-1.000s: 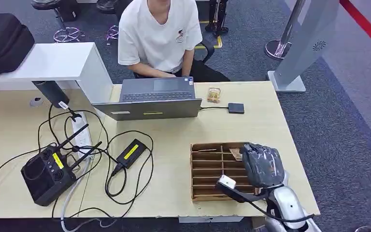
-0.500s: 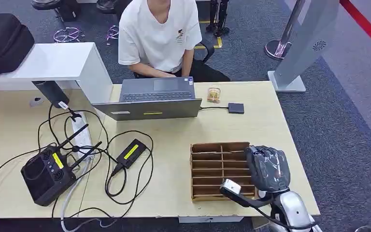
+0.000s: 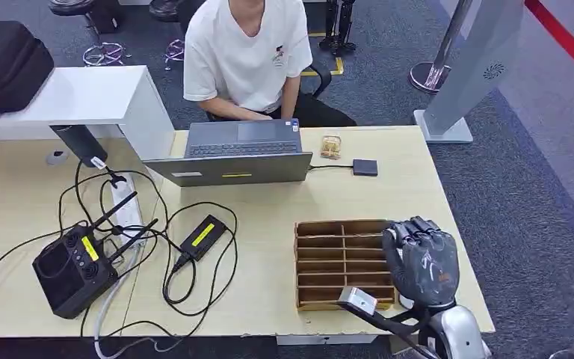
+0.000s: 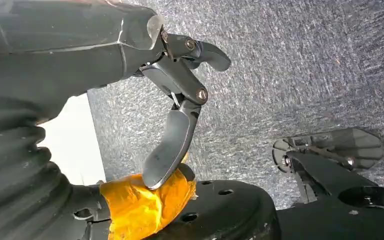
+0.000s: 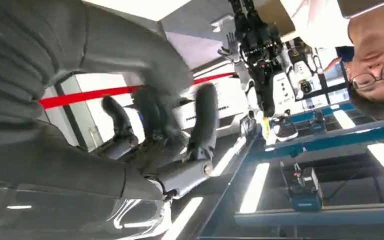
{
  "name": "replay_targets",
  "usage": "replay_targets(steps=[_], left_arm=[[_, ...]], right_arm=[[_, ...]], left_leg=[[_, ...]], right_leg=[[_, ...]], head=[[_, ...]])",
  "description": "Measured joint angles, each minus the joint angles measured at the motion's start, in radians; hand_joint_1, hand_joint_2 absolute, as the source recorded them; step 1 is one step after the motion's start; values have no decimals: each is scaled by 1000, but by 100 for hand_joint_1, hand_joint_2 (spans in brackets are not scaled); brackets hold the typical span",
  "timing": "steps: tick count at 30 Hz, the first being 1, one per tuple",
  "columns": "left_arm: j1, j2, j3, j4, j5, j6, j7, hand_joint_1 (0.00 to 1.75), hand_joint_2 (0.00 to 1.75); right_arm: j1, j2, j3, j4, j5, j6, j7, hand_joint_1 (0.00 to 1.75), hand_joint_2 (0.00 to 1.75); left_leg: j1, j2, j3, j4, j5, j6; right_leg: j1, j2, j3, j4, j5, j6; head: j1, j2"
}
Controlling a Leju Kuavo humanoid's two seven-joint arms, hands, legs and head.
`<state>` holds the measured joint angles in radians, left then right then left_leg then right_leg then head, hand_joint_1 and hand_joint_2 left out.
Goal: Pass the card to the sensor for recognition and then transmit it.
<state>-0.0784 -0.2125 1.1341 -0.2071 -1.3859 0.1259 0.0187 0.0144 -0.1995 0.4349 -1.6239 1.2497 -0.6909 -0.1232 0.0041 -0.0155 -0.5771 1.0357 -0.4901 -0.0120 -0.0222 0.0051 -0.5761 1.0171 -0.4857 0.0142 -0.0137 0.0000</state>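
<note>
Right robot hand [image 3: 423, 258] hovers empty, fingers still curled, beside the tray [image 3: 336, 263]; no card taken; sensing and handover remain.

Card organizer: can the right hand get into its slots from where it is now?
Probably yes. The right hand hovers at the right edge of the card organizer, fingers still curled and holding nothing, with nothing between them. No card is discernible in the slots.

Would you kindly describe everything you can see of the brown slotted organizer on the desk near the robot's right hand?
The slotted organizer is a low, open-topped tray that looks like brown cardboard, split by thin dividers into two columns of narrow horizontal slots. It lies flat on the pale wooden desk, near its front right corner, square to the edges. The slots look empty, though shadow hides their depths. The right hand overlaps its right edge, fingers still curled; contact cannot be told.
</note>
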Motion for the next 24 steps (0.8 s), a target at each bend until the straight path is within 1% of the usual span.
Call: replay_targets(steps=[14, 24], left_arm=[[0, 0, 0, 0, 1, 0, 0, 0, 175], [0, 0, 0, 0, -9, -2, 0, 0, 175]], right_arm=[[4, 5, -3, 0, -1, 1, 0, 0, 175], [-22, 33, -1, 85, 28, 5, 13, 0, 175]], left_leg=[[0, 0, 0, 0, 0, 0], [0, 0, 0, 0, 0, 0]], right_leg=[[0, 0, 0, 0, 0, 0], [0, 0, 0, 0, 0, 0]], head=[[0, 0], [0, 0]])
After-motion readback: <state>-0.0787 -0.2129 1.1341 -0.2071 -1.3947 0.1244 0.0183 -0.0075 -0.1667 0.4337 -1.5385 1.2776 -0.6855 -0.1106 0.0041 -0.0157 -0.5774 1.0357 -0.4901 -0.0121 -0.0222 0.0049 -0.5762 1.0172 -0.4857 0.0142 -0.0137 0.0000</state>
